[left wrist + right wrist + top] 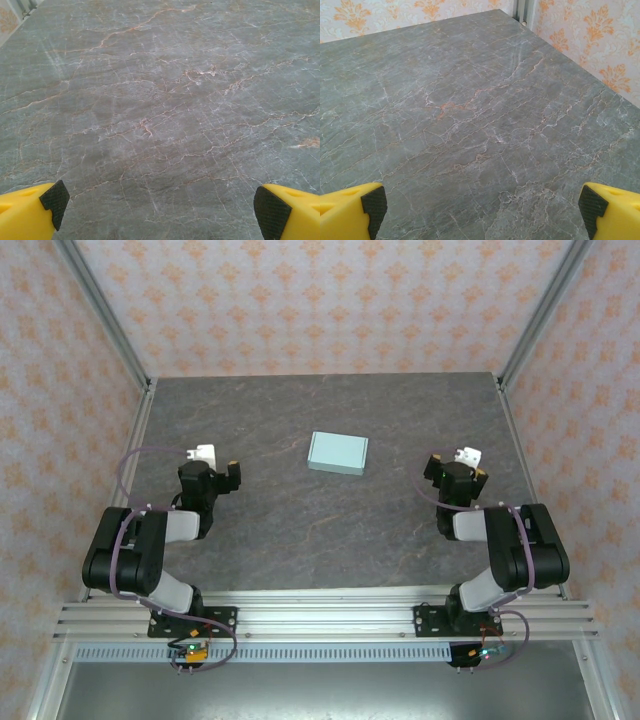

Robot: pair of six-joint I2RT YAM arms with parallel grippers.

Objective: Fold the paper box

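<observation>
A grey veined table (300, 540) carries the paper box (337, 453), a shallow mint-green rectangle near its middle.

You have nothing to read here: no lettering, label, brand, number or sign can be made out in any view. The paper box (337, 453) shows you a plain pale green top, and the wallpaper (330, 300) carries only a repeating orange ornament, not letters.
</observation>
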